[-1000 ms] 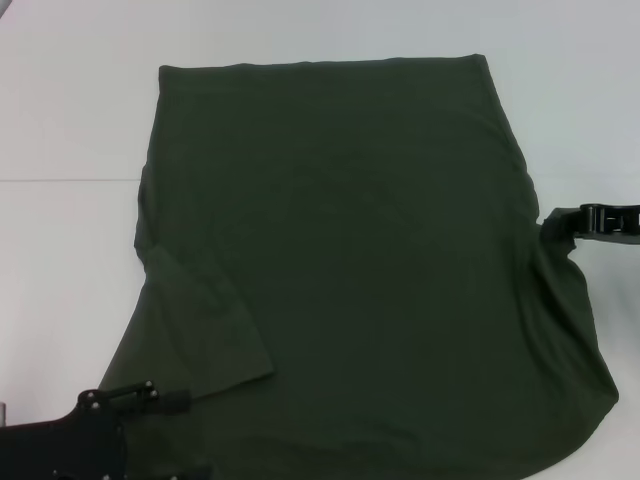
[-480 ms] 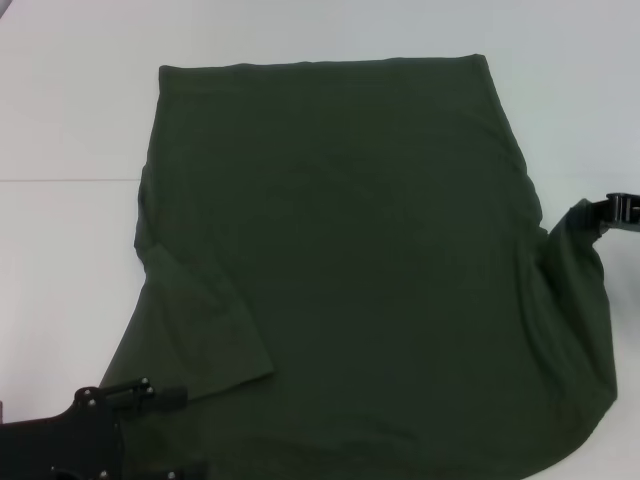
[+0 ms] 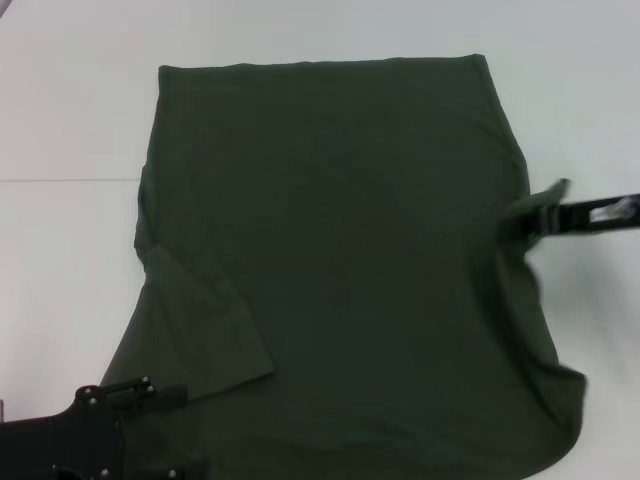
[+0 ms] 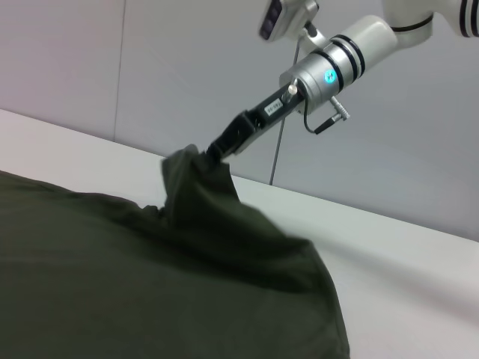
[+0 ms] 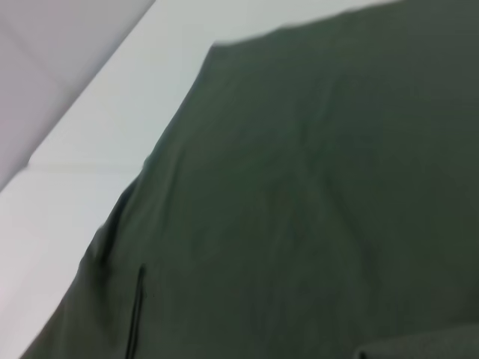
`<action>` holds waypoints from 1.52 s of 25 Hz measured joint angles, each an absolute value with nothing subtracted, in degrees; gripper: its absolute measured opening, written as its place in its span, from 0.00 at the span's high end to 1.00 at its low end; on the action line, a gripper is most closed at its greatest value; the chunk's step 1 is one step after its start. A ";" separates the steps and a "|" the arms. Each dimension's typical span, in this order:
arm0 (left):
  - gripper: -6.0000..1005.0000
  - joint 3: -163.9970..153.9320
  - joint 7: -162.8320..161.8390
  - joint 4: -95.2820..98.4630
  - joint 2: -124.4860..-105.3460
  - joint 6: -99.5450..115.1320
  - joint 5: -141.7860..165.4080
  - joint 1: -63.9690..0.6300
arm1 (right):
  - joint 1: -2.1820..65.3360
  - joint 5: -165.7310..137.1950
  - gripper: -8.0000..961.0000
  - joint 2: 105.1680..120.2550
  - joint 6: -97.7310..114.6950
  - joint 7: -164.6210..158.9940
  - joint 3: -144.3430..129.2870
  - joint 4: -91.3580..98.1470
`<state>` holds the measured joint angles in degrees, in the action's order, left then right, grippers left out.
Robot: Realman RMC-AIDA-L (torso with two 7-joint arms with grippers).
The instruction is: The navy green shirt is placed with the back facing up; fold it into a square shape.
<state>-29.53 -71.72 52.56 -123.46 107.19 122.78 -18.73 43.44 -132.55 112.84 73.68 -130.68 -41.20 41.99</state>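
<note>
Head view: the navy green shirt [image 3: 340, 270] lies spread on the white table [image 3: 70, 120]; right gripper [image 3: 532, 215] pinches its right edge; left gripper [image 3: 150, 392] at near-left, fingers unclear.
Left wrist view: right gripper [image 4: 217, 149] lifts a fabric peak.
Right wrist view: shirt [image 5: 299, 209] fills most of view.

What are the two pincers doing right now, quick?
Right pincer: shut on the navy green shirt, holding its right side edge lifted off the table.
Left pincer: at the shirt's near-left corner; open or shut cannot be told.
</note>
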 joint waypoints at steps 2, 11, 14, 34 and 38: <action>0.16 -29.53 -71.74 52.56 -123.47 107.19 122.78 -18.73 | 44.03 -132.68 0.92 113.32 73.71 -130.78 -43.59 41.91; 0.16 -29.53 -71.95 52.49 -123.56 107.13 122.79 -18.72 | 45.54 -132.96 0.91 115.91 72.70 -130.75 -51.14 42.13; 0.16 -29.53 -72.00 52.48 -123.57 107.13 122.79 -18.67 | 45.48 -132.97 0.91 116.05 72.41 -130.63 -51.03 42.23; 0.16 -29.53 -72.43 52.47 -123.80 107.05 122.83 -18.27 | 41.96 -128.90 0.66 114.90 73.01 -130.24 -43.62 42.40; 0.16 -28.96 -73.67 52.37 -123.82 107.36 122.50 -18.61 | 41.08 -127.83 0.54 114.40 72.99 -130.81 -40.34 42.40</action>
<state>-28.96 -73.67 52.37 -123.82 107.36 122.50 -18.61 41.08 -127.83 114.40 72.99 -130.81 -40.34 42.40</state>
